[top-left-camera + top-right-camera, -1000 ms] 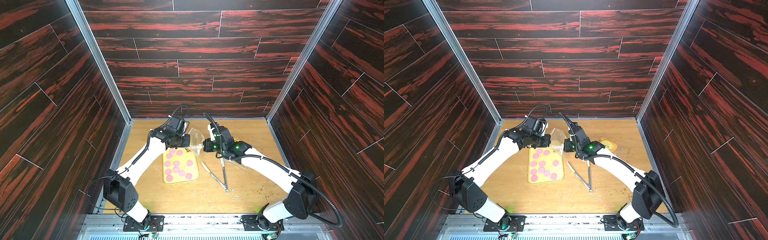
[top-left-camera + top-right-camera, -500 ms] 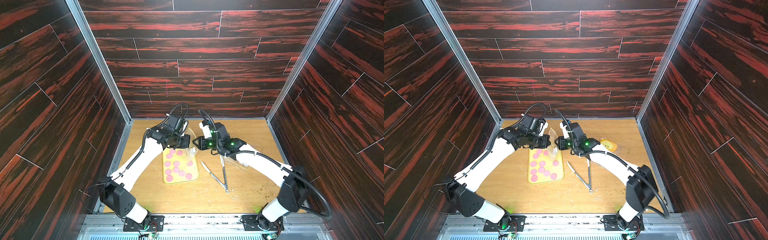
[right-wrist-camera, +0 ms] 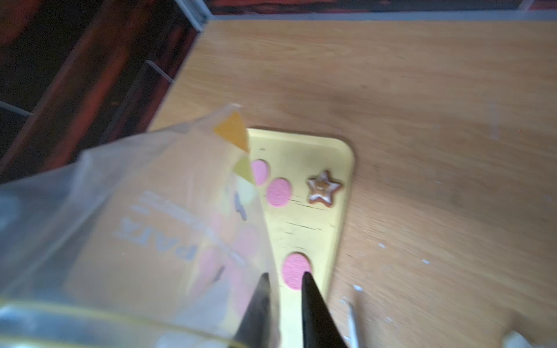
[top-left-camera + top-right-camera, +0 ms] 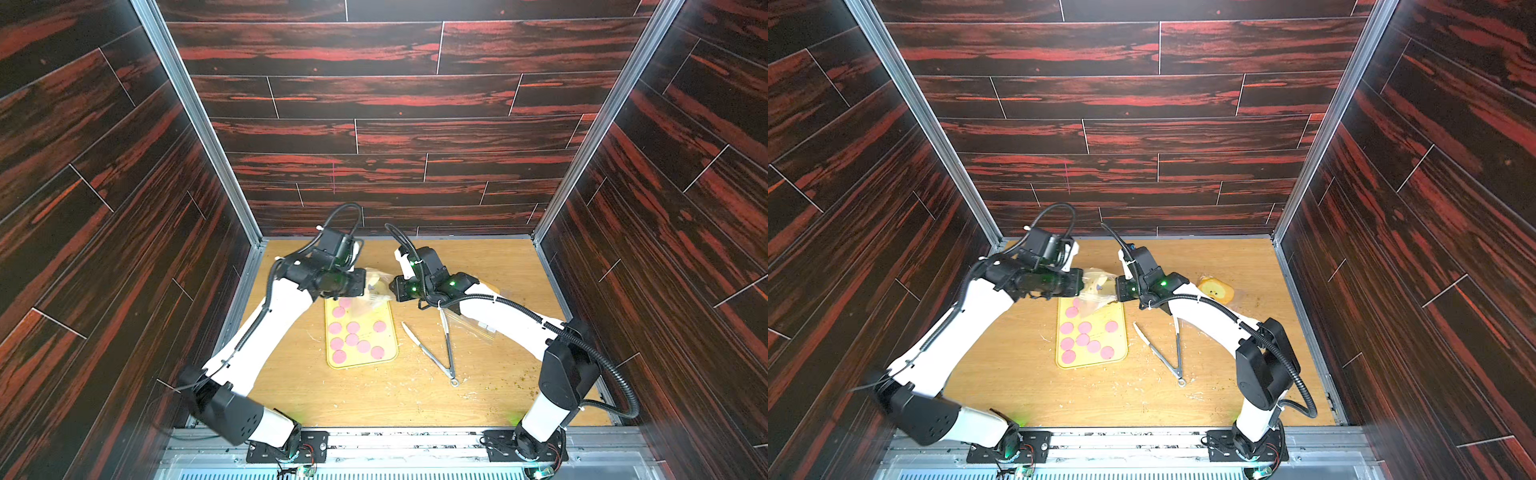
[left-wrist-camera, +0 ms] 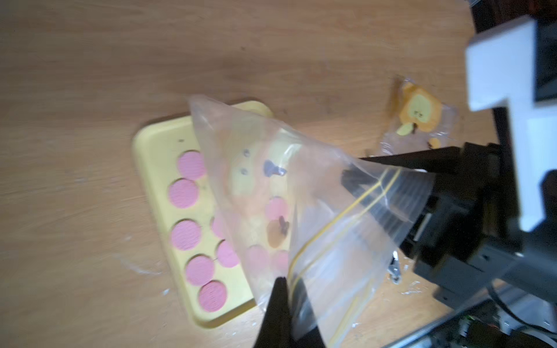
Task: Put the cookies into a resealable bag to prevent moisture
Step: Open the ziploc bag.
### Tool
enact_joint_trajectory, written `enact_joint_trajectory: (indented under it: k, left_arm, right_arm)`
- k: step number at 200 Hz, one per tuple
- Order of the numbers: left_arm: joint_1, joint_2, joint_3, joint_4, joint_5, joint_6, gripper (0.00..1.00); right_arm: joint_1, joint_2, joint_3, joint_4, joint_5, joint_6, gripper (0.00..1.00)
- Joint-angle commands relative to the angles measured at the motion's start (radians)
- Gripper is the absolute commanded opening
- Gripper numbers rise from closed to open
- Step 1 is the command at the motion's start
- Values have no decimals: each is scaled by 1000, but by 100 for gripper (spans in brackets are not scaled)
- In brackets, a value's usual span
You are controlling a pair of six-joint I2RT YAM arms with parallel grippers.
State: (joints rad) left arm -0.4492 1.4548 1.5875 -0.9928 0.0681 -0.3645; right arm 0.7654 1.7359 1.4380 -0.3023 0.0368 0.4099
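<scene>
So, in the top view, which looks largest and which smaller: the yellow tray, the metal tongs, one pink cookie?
1. yellow tray, the widest area.
2. metal tongs, about as long as the tray but thin.
3. pink cookie, by far the smallest.

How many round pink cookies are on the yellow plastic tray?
11, all on the yellow plastic tray: three round pink cookies at its far end, one dim through the clear plastic bag; six mid-tray; two at the near end. The bag may hide more.
</scene>
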Motion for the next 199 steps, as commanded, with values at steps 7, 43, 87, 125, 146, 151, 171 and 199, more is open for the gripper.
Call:
enact_joint_trajectory:
  k: [7, 43, 87, 125, 146, 151, 171, 199]
  left_arm:
    - [39, -94, -29, -167, -199, 10, 0]
    - [60, -132, -45, -256, -283, 14, 0]
    - [104, -155, -123, -281, -349, -1, 0]
    - [204, -163, -289, -175, -222, 9, 0]
    - [262, -156, -338, -152, -184, 22, 0]
    - [276, -156, -354, -130, -176, 29, 0]
    - [305, -136, -383, -112, -117, 38, 0]
    - [334, -105, -389, -86, -58, 51, 0]
  right_arm:
    - [-3, 42, -6, 19, -61, -16, 20]
    - [58, 80, 10, 129, -194, -6, 23]
    - [128, 188, 64, 248, -256, 7, 30]
    - [163, 277, 58, 355, -276, -6, 35]
    - [175, 323, 62, 382, -287, -3, 36]
    - [176, 329, 62, 383, -288, -4, 36]
    - [176, 338, 61, 384, -287, -9, 38]
    - [176, 291, 27, 412, -291, -31, 48]
